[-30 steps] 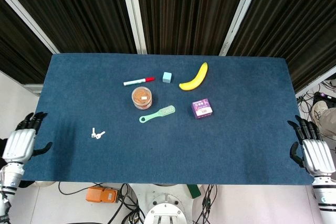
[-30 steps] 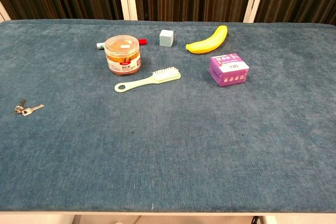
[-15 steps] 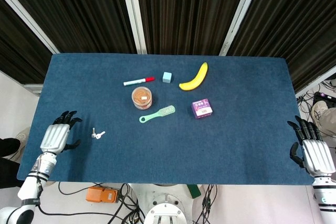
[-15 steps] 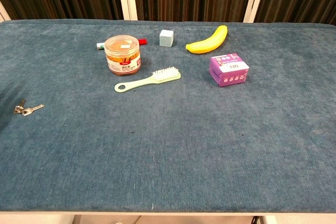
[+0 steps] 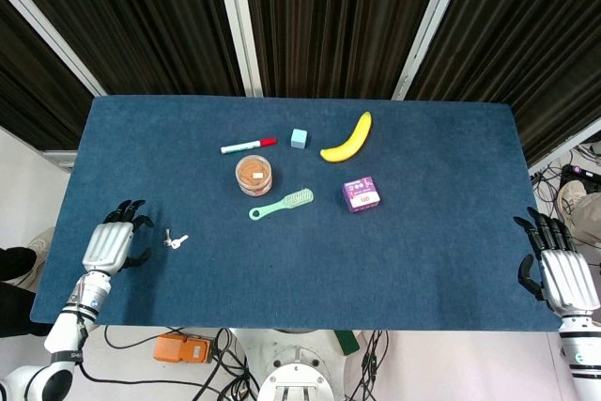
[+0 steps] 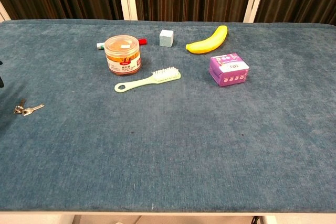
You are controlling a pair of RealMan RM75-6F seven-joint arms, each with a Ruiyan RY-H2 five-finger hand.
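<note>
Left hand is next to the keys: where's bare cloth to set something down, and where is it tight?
Bare: the table strip nearer than the keys and purple box, plus the far-left corner. Crowded: jar, brush, marker, cube, banana.

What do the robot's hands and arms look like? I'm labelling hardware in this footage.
Both the left hand and the right hand have silver-white ribbed backs and black fingers. Each sits on a white forearm with dark bands at the wrist. No loose cables show on them.
</note>
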